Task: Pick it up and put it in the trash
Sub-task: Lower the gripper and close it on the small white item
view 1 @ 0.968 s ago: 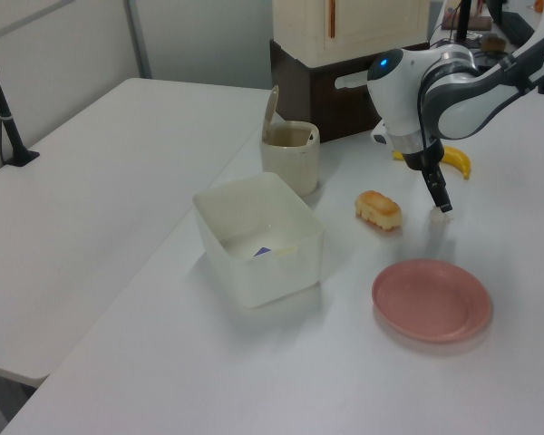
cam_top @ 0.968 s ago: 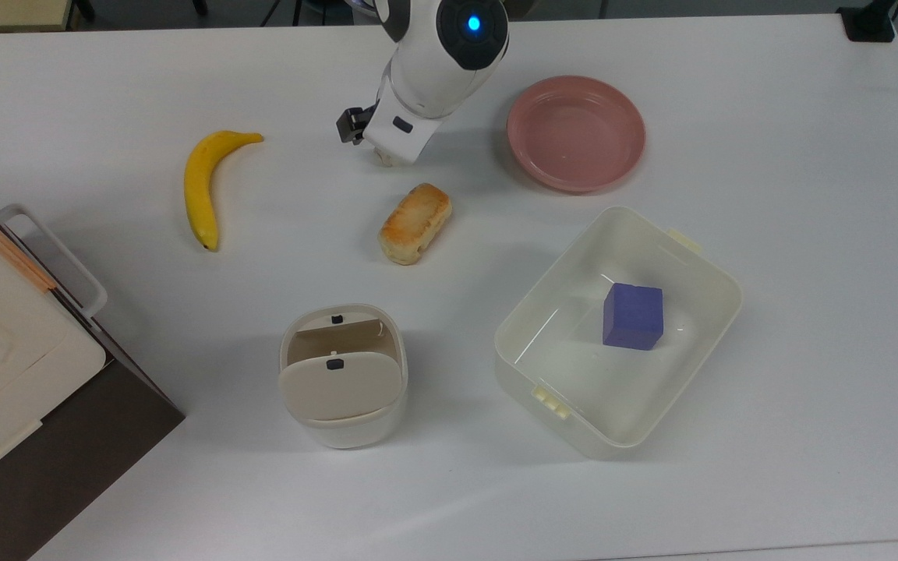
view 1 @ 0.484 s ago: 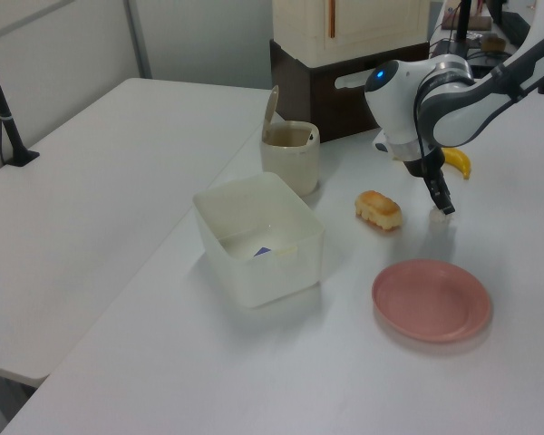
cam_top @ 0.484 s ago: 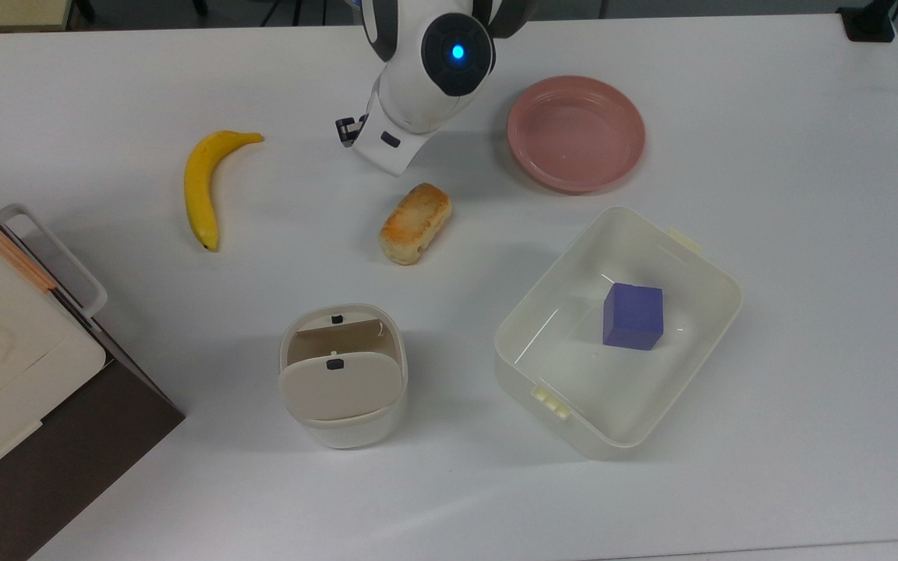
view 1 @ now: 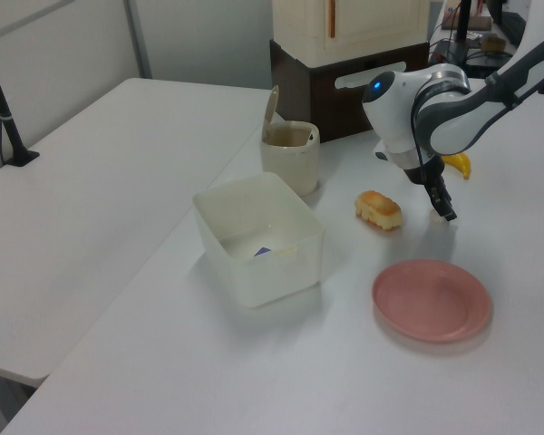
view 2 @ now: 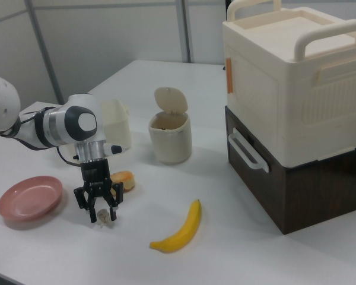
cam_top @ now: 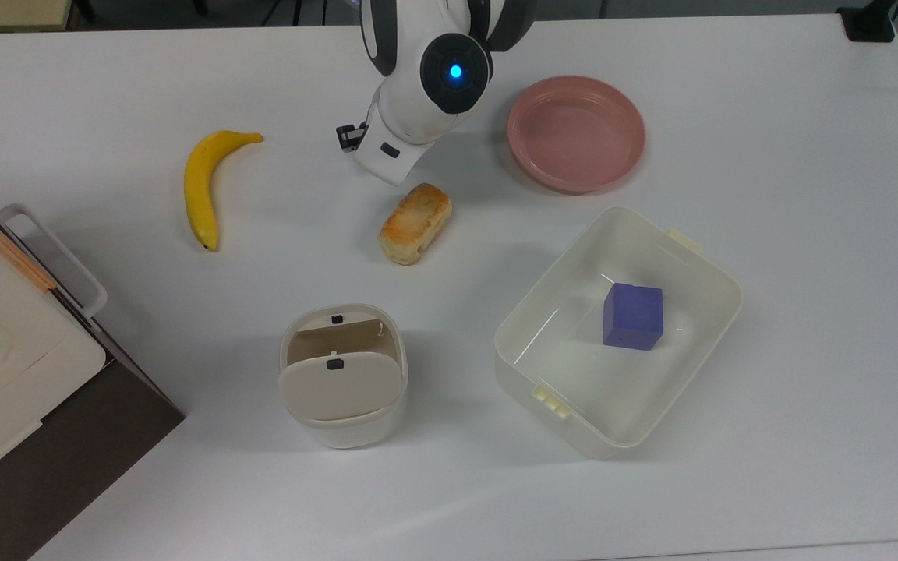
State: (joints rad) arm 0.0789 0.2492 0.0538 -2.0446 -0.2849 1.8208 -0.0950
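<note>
Between the banana and the pink plate, on the white surface, the pincer looks open over the paper wad, not yet pinching this light, soft, crushable lump across its middle.

top view straight down over the table, left view oblique from the pink plate side, right view low from the banana side, all sharing the bin
</note>
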